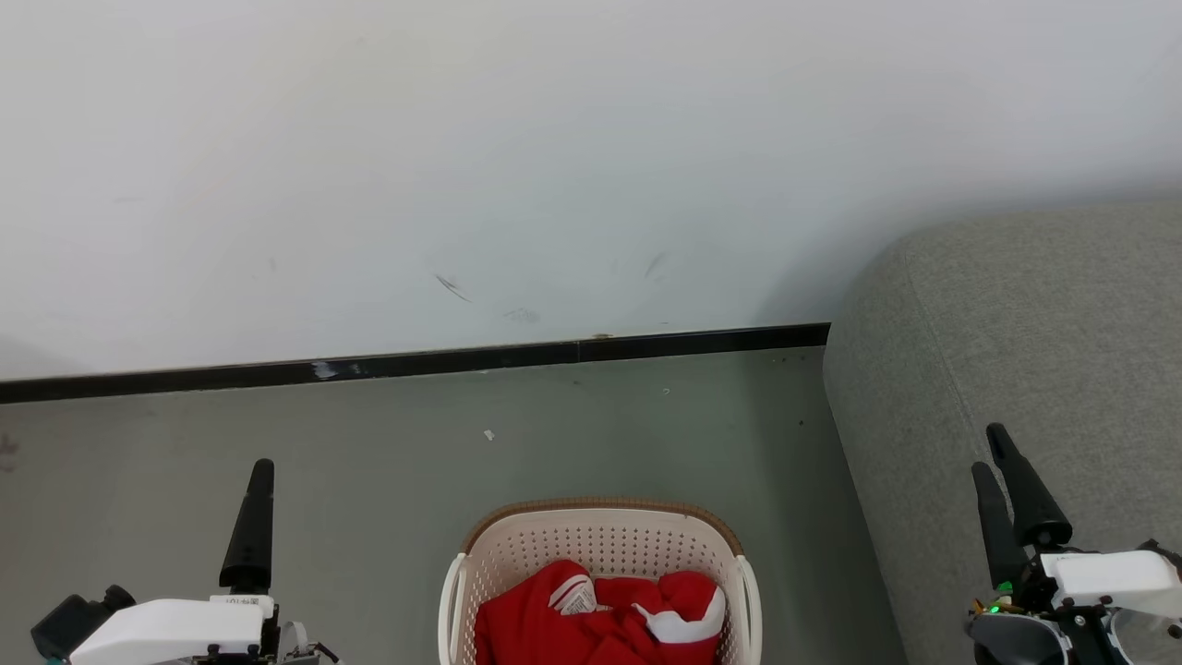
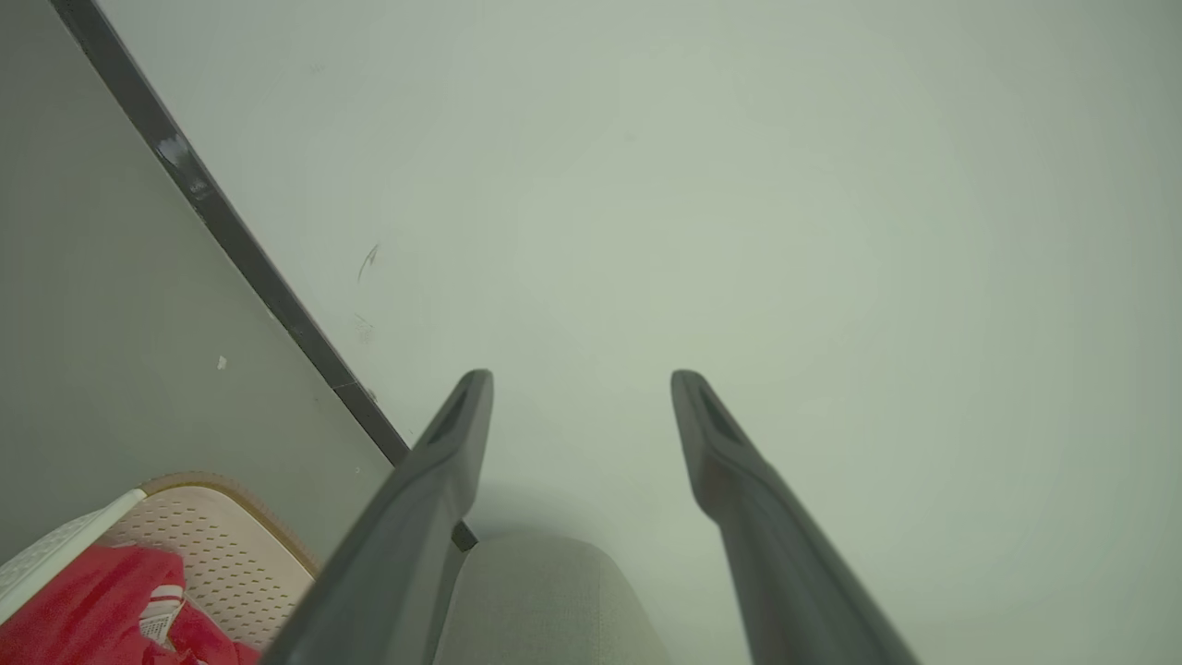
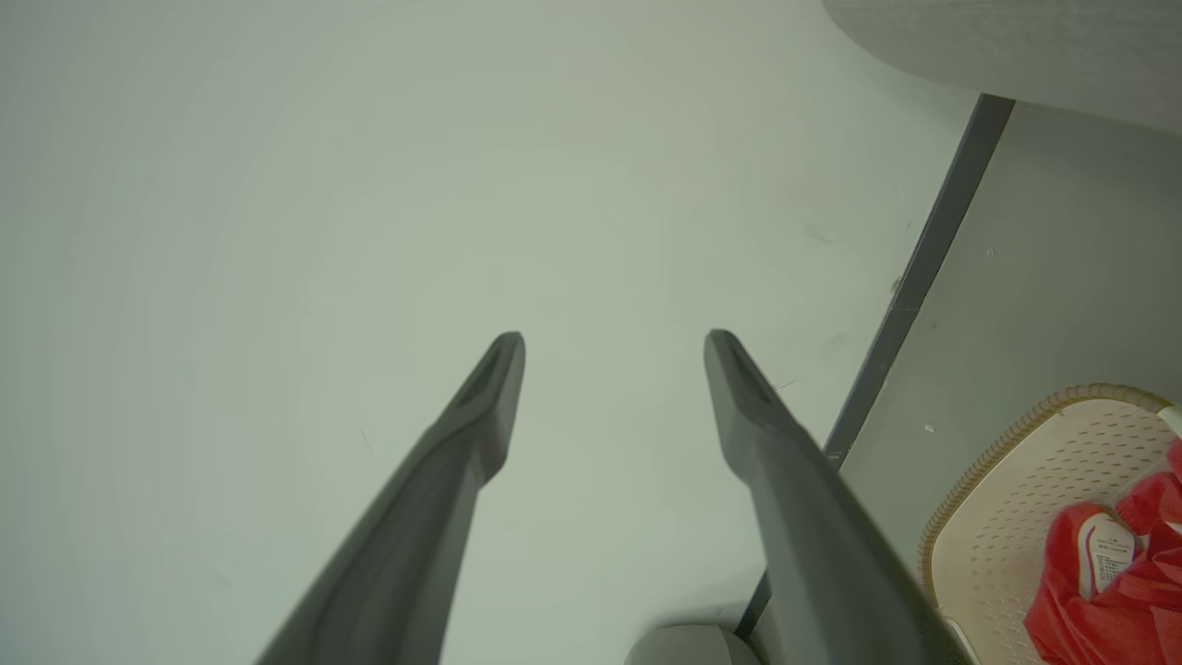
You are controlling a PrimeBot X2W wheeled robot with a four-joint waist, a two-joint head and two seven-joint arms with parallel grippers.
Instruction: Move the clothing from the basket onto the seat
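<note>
Clothing [image 1: 545, 633] lies crumpled, spread sideways across the basket [image 1: 605, 543].

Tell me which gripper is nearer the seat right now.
Right. The right gripper, open, shows against the seat at the head view's right side. The left gripper, also open, is far off at the left, with the basket between it and the seat.

Red clothing [image 1: 600, 623] crumpled inside cream basket [image 1: 600, 540] on floor; grey-green seat [image 1: 1016, 369] just right, bare.
</note>
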